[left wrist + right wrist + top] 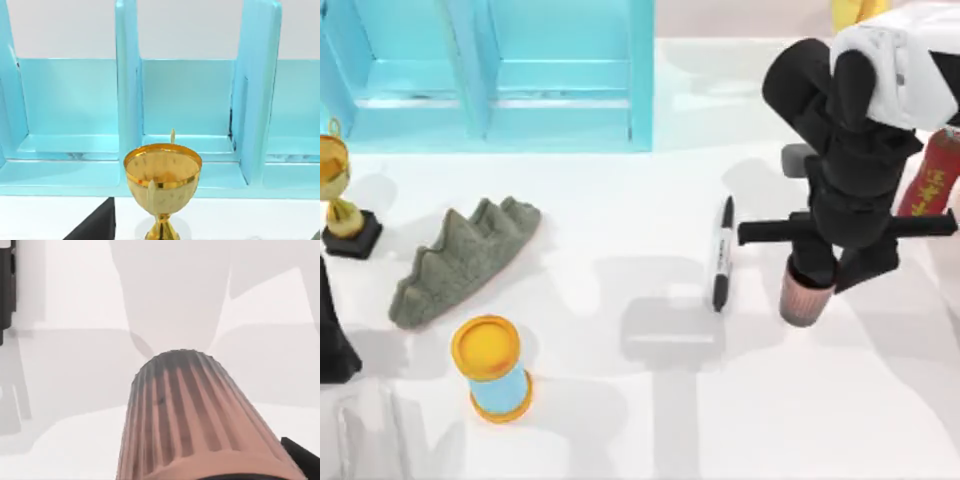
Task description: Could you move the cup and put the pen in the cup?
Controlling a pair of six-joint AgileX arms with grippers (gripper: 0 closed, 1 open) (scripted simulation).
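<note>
Top view: cup (pixel 805 297) beside pen (pixel 722 255).

The cup (pixel 804 297) was pinkish brown with dark stripes up its side. The pen (pixel 722 255) was black with a white middle. The shelf (pixel 490 75) was light blue, the trophy (pixel 162 185) shiny gold, the little cylinder (pixel 492 368) blue with orange-yellow rims, and the table (pixel 640 400) white.
</note>
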